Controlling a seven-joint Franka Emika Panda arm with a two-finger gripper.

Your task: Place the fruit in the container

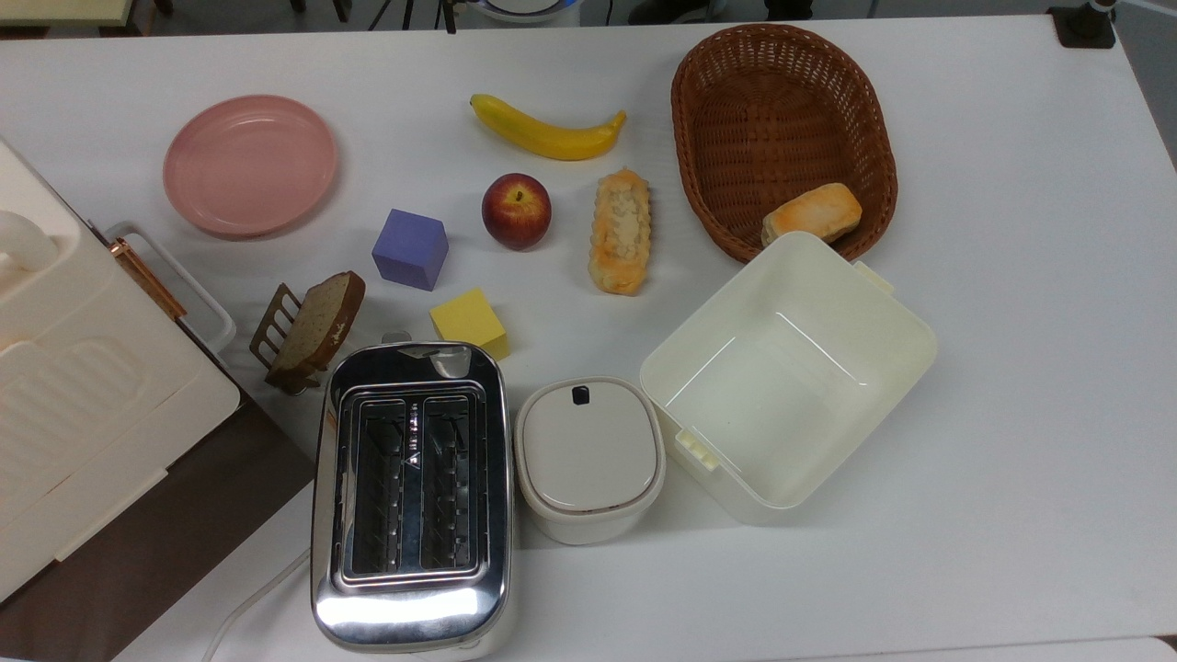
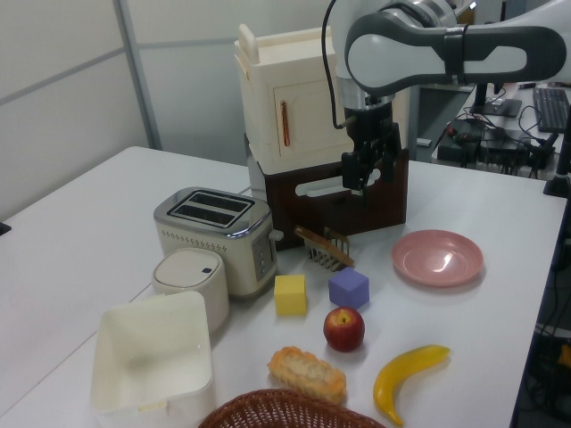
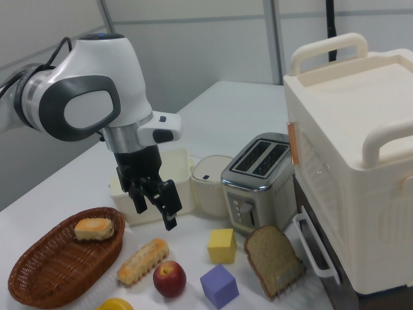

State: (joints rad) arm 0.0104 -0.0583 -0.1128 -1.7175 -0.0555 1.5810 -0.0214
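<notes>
The long curved yellow plastic-looking banana (image 1: 546, 134) is seen lying flat on the white table (image 1: 1030, 276), untouched, with its long axis running across the top view from left to right and its ends curling toward the top of the picture. Just below it in the top view are found the round red apple (image 1: 516, 211) and the crusty orange-yellow bread stick (image 1: 620, 231), both near but apart from it; to the top view's right, the brown oval wicker basket (image 1: 726, 230) is set close to the banana's tip. The large square cream-white plastic box (image 1: 906, 345) is placed well apart from the banana, beyond the bread stick toward the top view's lower right, and nothing is held in it. In the left view the banana (image 2: 406, 379) is shown at the near right edge of the table, while the end effector (image 2: 367, 175) is hung high above the table, over the far side near the pink round plate (image 2: 438, 258). Its two fingers are seen held apart with nothing between them, most plainly in the right view (image 3: 155, 206). It is judged that the coming move must be a travel toward the left view's lower right and down, with the fingers turned to close across the banana's short width near its middle.
</notes>
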